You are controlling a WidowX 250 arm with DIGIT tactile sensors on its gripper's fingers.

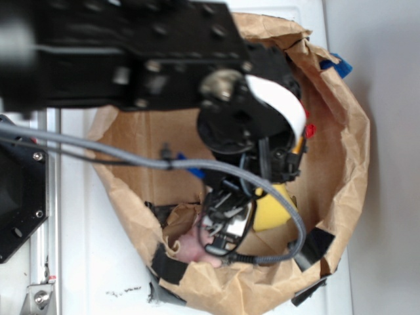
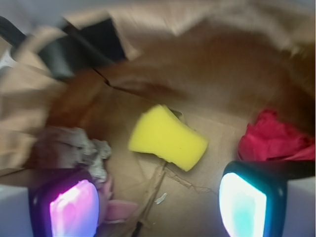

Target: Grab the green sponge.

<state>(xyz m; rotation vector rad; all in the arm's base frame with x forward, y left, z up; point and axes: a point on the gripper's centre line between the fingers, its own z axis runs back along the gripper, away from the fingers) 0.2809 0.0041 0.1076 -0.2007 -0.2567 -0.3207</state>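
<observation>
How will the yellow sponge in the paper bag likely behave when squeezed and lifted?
The sponge looks like soft foam, so it will probably compress and weigh little. Its flat, blocky shape should not roll. The open gripper hangs above it.

Black robot arm point(image 1: 164, 59) reaches down into the crumpled brown paper bag point(image 1: 341, 151); grey cable point(image 1: 118, 154) loops across it, and the bright yellow foam sponge point(image 1: 275, 209) peeks out beside the gripper point(image 1: 226, 226).

Arm reaching down, gripper point(image 2: 158, 197) wide open.
Both pads point(image 2: 74, 207) glow at the bottom of the wrist view, w/ a big gap between them.
</observation>
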